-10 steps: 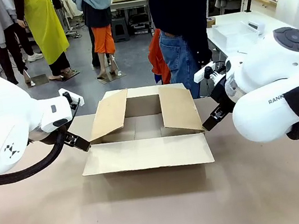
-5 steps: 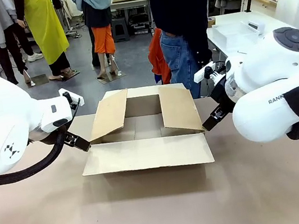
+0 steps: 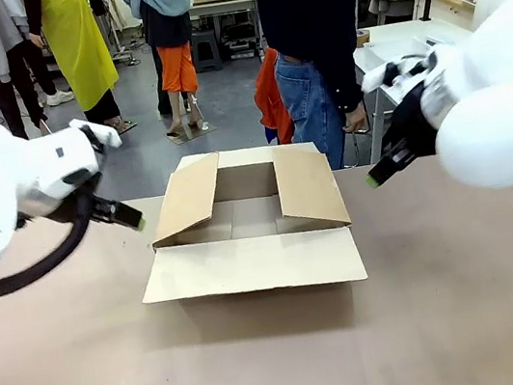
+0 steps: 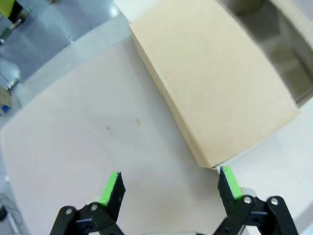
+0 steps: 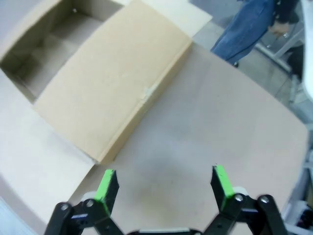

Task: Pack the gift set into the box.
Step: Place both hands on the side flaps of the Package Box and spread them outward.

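The box (image 3: 252, 223) is set at the middle of the table (image 3: 266, 376), open. Its 6 o'clock flap is laid out flat toward the robot, its 9 and 3 o'clock flaps are raised and tilted, and a person (image 3: 310, 37) stands past its 12 o'clock side. Packing is judged not yet begun. To do the step well, the two tilted side flaps should be kept pushed outward so the opening is not narrowed, and the gift set should be brought in level and lowered straight through the middle, clear of the flap edges. The left gripper (image 4: 171, 178) is held above the table at the box's 9 o'clock, fingers spread wide, nothing between them. The right gripper (image 5: 161, 177) is held likewise at 3 o'clock, spread and bare. Against the earlier frame, both arms are seen lifted and drawn outward from the box's near corners, where the fingertips had been low beside the flaps. The box and its flaps are unchanged.
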Available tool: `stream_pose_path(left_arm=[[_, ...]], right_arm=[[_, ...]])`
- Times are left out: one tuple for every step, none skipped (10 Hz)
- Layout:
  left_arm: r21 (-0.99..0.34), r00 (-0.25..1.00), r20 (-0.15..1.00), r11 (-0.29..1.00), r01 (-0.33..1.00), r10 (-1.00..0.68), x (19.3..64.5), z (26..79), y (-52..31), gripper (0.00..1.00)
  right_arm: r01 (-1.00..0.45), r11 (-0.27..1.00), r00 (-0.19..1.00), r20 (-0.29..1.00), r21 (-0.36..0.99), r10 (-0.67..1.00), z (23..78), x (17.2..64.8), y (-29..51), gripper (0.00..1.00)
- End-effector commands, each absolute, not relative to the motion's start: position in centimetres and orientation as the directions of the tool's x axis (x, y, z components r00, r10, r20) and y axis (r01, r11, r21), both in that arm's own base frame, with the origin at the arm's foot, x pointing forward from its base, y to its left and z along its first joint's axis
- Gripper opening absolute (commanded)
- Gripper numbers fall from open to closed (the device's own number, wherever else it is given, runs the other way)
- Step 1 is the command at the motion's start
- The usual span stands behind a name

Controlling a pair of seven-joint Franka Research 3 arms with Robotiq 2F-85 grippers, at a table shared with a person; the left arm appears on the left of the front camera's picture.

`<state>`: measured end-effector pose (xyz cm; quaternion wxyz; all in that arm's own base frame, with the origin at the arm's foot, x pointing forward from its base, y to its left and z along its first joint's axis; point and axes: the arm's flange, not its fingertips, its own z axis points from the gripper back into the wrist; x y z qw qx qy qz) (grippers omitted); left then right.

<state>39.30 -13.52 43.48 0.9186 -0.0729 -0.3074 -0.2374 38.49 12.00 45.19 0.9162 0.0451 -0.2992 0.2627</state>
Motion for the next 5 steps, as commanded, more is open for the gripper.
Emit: stream_pose_path(left_arm=[[-0.152,0.73,0.631,0.881,0.447,-0.262,32.6,44.3,-7.6,1.0],[-0.316,0.764,0.617,0.83,0.46,-0.188,32.3,44.9,-5.0,1.0],[-0.496,0.821,0.569,0.776,0.389,-0.048,32.8,45.3,-1.8,1.0],[-0.664,0.824,0.562,0.552,0.504,-0.075,33.8,44.6,2.4,1.0],[-0.835,0.875,0.48,0.336,0.436,0.058,35.9,42.7,7.0,1.0]], right_arm=[[-0.453,0.882,0.765,0.565,0.132,0.308,47.0,36.4,6.8,1.0],[-0.329,0.894,0.819,0.564,0.306,0.108,48.0,36.0,4.0,1.0],[-0.279,0.799,0.866,0.5,0.532,-0.031,48.9,35.0,0.5,1.0],[-0.215,0.713,0.882,0.445,0.668,-0.152,49.4,33.9,-3.2,1.0],[-0.226,0.578,0.868,0.432,0.784,-0.246,49.4,32.4,-7.4,1.0]])
